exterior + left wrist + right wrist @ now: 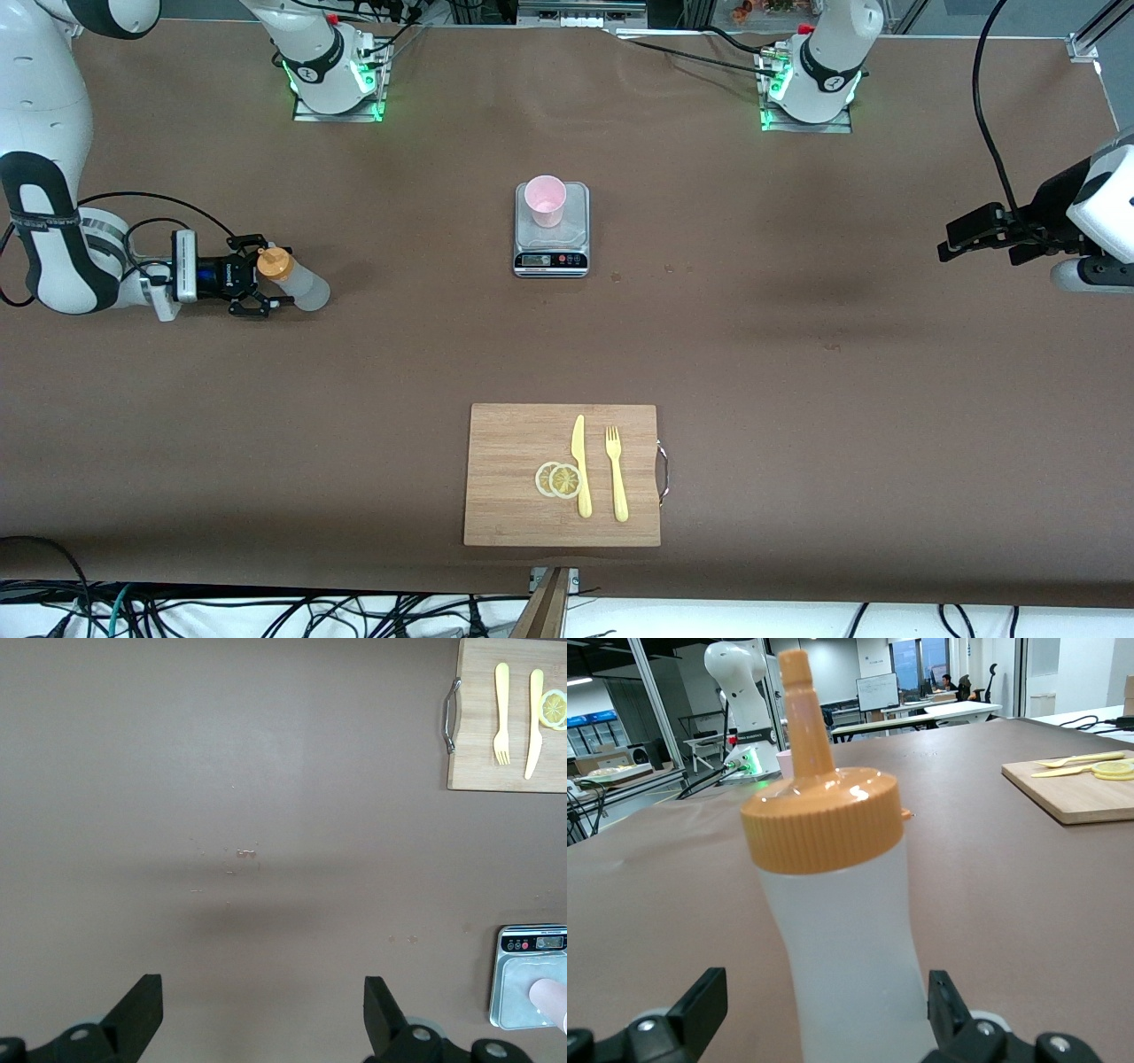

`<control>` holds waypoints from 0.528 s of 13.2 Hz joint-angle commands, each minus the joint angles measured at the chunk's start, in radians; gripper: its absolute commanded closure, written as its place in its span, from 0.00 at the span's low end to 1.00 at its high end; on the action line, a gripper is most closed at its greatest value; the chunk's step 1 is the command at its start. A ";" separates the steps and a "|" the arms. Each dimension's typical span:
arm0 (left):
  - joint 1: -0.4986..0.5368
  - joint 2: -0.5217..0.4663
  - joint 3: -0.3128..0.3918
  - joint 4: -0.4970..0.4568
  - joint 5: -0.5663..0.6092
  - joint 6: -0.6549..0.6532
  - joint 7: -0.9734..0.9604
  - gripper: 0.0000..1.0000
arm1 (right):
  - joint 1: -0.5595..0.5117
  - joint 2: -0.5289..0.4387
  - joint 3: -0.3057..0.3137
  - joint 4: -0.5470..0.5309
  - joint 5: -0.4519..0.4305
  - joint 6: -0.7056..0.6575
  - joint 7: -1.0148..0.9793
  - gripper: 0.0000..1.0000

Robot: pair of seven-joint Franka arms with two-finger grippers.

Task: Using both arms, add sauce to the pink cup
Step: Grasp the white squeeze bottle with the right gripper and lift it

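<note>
Now bracketing the sauce [297, 282] with right gripper [263, 285] spread; soft, light, grip mid-body. Left gripper [974, 239] waiting, spread.

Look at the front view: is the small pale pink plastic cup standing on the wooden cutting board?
No, the pale pink plastic cup stands on the grey kitchen scale, farther from the front camera than the wooden cutting board.

Brown table [797, 372], office desks [939, 722]

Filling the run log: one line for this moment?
right tool: open around bottle | left tool: open, waiting | cup: on scale
</note>
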State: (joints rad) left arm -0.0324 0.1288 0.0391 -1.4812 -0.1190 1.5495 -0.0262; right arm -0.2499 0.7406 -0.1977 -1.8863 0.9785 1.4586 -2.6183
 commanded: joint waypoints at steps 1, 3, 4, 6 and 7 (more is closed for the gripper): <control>-0.004 0.022 -0.001 0.041 0.025 -0.025 0.020 0.00 | 0.014 0.017 0.000 0.010 0.032 -0.033 -0.016 0.00; -0.004 0.028 -0.001 0.053 0.025 -0.025 0.022 0.00 | 0.021 0.028 0.001 0.016 0.052 -0.034 -0.016 0.00; -0.006 0.028 -0.001 0.053 0.027 -0.025 0.022 0.00 | 0.029 0.040 0.001 0.032 0.055 -0.035 -0.016 0.00; -0.006 0.028 -0.002 0.055 0.027 -0.025 0.022 0.00 | 0.041 0.043 0.003 0.038 0.069 -0.034 -0.014 0.00; -0.006 0.028 -0.002 0.055 0.027 -0.025 0.022 0.00 | 0.047 0.043 0.003 0.038 0.072 -0.034 -0.011 0.00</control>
State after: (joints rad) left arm -0.0330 0.1345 0.0377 -1.4691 -0.1190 1.5494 -0.0251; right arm -0.2121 0.7659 -0.1926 -1.8704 1.0296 1.4442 -2.6194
